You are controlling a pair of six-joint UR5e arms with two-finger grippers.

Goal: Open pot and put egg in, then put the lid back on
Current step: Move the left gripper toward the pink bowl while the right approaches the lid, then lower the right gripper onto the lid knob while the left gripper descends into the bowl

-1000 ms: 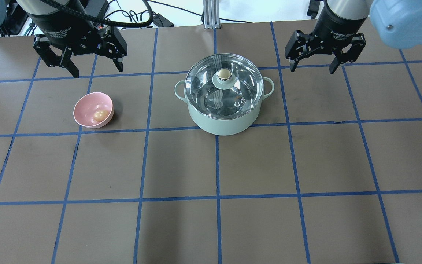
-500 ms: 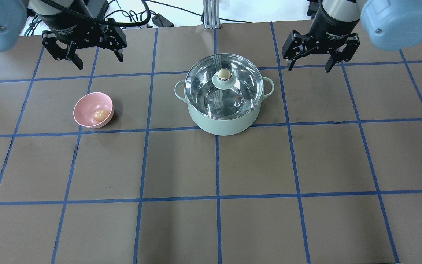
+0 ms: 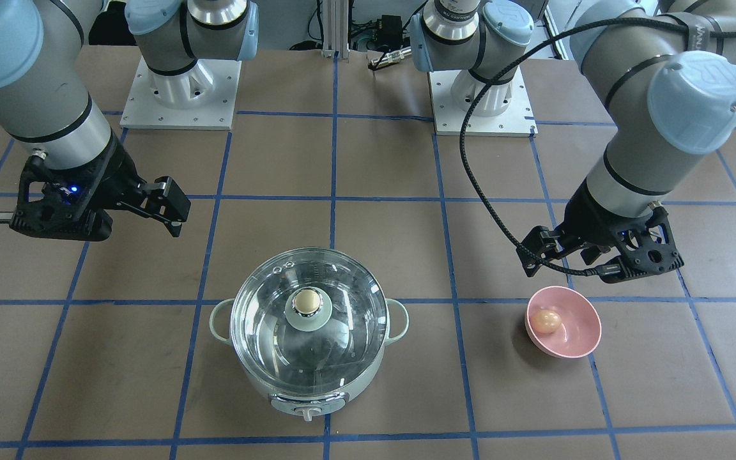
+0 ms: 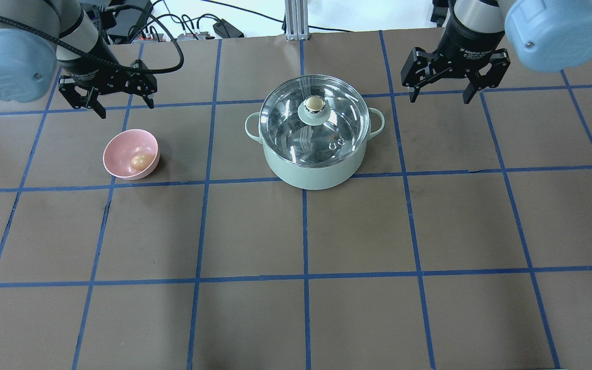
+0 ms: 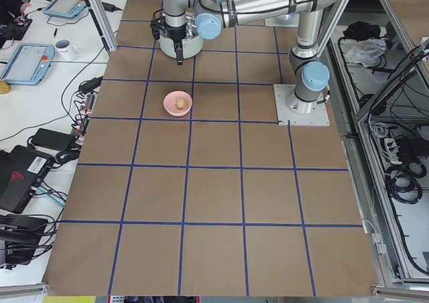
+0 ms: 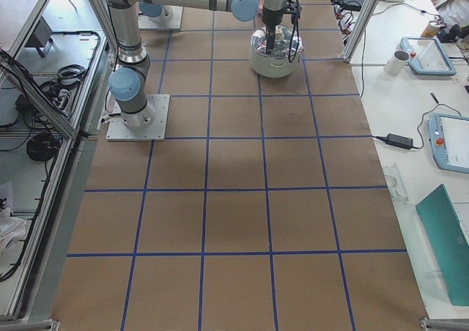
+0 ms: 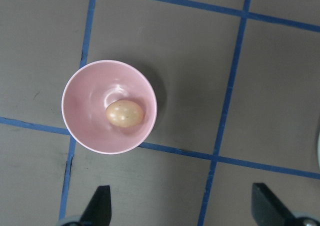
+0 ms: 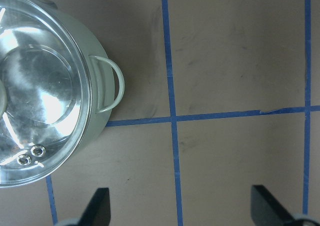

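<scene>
Lift lid by knob: glass, slick, fragile. Pinch egg softly, near left edge: brittle. Note left gripper, right gripper spread, empty.

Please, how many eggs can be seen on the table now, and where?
1. The egg lies inside the pink bowl, on the robot's left side of the table. Through the clear lid, no egg shows inside the pot.

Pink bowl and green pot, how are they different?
The pink bowl is small; the pot is much bigger. The bowl is open on top; the pot is covered by its clear lid. The bowl holds the egg; the pot does not. The pot has two loop handles; the bowl has none. Both are round and sit on the brown table.
</scene>
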